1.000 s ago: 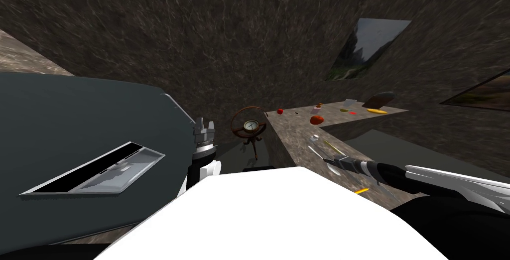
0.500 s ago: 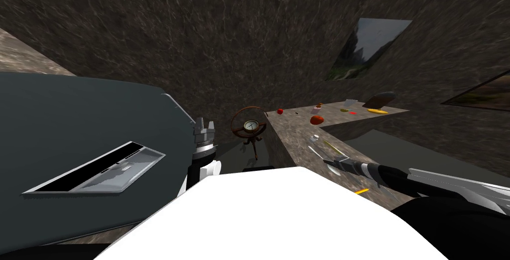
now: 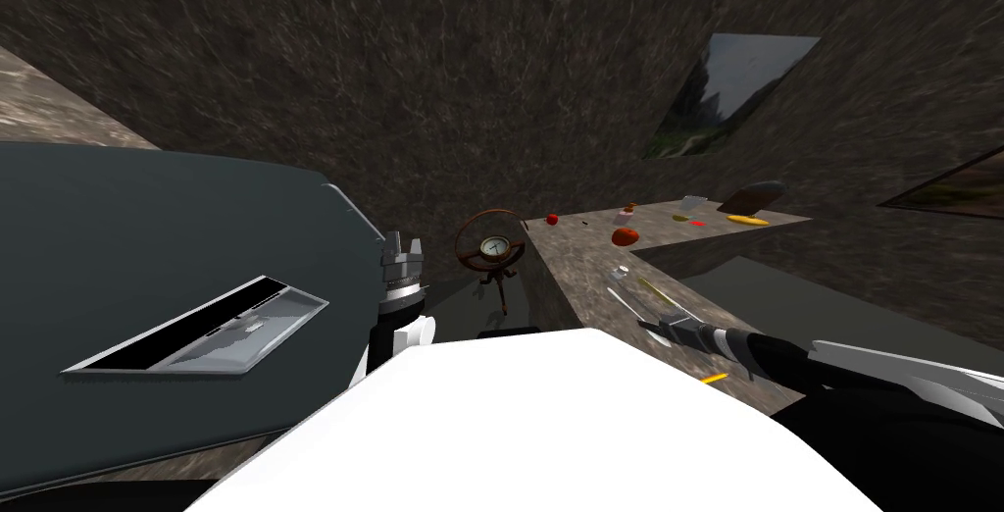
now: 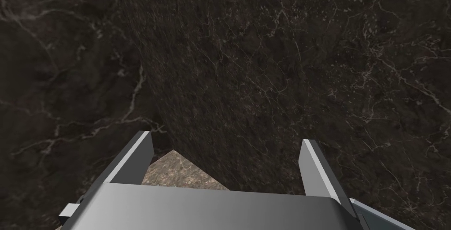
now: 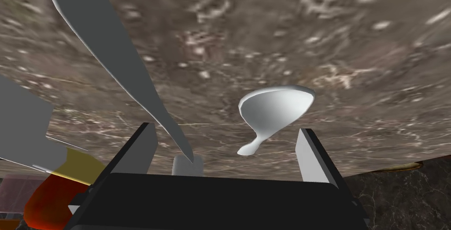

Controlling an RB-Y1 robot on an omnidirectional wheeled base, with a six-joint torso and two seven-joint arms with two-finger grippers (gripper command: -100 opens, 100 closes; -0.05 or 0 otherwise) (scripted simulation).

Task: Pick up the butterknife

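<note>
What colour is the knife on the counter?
The knife is plain grey with a lighter edge, seen best in the right wrist view.

The left arm (image 3: 390, 332) is holding folded, its forearm standing upright, the left gripper (image 3: 404, 239) pointing straight up with its fingers (image 4: 134, 159) standing wide apart. The right arm (image 3: 843, 367) is lying stretched out low and forward, the right gripper (image 3: 649, 320) pointing ahead and slightly down, its fingers (image 5: 310, 154) likewise standing wide apart.
</note>
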